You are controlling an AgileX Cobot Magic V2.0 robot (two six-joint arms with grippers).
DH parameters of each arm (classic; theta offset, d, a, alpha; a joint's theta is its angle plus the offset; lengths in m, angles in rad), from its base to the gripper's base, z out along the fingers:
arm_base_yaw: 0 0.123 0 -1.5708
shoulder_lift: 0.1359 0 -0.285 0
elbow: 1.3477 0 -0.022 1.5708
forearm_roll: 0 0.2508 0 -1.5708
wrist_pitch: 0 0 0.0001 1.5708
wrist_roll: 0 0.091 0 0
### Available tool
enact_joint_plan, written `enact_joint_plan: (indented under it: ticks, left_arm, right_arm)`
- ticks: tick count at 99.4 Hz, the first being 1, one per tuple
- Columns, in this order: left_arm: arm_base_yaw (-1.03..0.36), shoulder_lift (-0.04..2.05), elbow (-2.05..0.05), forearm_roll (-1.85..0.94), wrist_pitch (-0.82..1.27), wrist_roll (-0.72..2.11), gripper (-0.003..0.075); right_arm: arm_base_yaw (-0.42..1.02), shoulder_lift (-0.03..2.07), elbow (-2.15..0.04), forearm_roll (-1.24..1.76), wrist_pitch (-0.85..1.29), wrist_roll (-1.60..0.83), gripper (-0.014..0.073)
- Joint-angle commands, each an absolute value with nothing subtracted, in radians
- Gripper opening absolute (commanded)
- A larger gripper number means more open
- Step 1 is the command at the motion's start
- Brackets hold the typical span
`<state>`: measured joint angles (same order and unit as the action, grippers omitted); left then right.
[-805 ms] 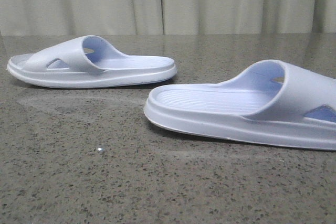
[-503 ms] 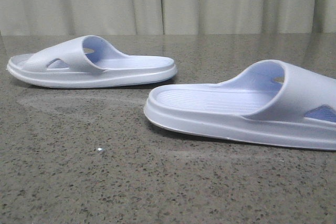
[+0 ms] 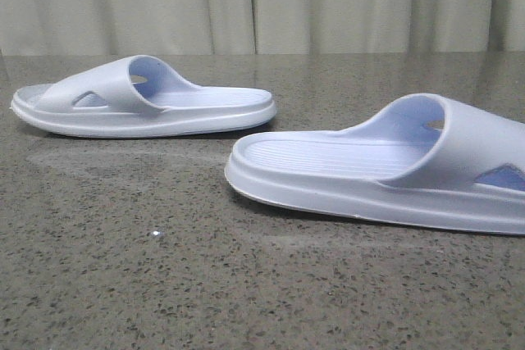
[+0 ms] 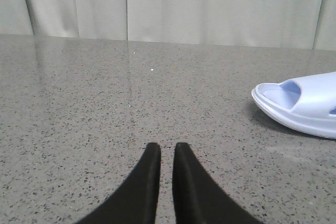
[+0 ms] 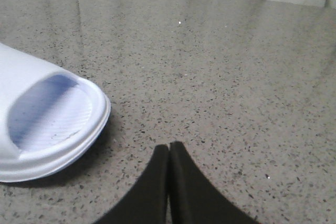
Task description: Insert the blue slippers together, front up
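Observation:
Two pale lavender-blue slippers lie sole down on the grey speckled table. In the front view one slipper (image 3: 148,104) lies at the far left with its strap to the left. The other slipper (image 3: 385,170) lies nearer at the right, its strap to the right and partly cut off by the frame edge. No gripper shows in the front view. My left gripper (image 4: 163,148) is empty, with only a narrow slit between its fingers, and a slipper end (image 4: 304,103) lies ahead and off to one side. My right gripper (image 5: 169,146) is shut and empty, close beside a slipper end (image 5: 47,124).
The grey speckled stone table (image 3: 164,268) runs back to a pale curtain (image 3: 262,2) behind its far edge. A small white speck (image 3: 155,234) lies on the table in front of the slippers.

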<state>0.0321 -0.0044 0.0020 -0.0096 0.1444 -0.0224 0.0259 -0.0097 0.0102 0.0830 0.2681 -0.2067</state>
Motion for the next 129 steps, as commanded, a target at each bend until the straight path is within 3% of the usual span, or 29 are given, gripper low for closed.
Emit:
enact_joint_plan:
  ticks: [1,71,116,129]
  left_arm:
    - [0.034,-0.032,0.011,-0.015,0.072,-0.023,0.0015]
    - [0.034,-0.032,0.011,-0.037,0.072,-0.023,0.0015]
    - [0.034,-0.032,0.01,-0.684,0.038,-0.023,0.0015]
    - [0.032,-0.032,-0.016,-0.786,0.07,-0.023,0.0015]
  right_arm:
    - [0.021,-0.028,0.031,0.076,0.179,-0.208,-0.0079]
    - [0.021,-0.028,0.031,0.102,0.052,-0.208,-0.0079]
    - [0.021,-0.028,0.031,0.756,0.036,-0.208,-0.0079]
    - [0.021,-0.024,-0.001,0.795,0.093,-0.208,-0.0078]
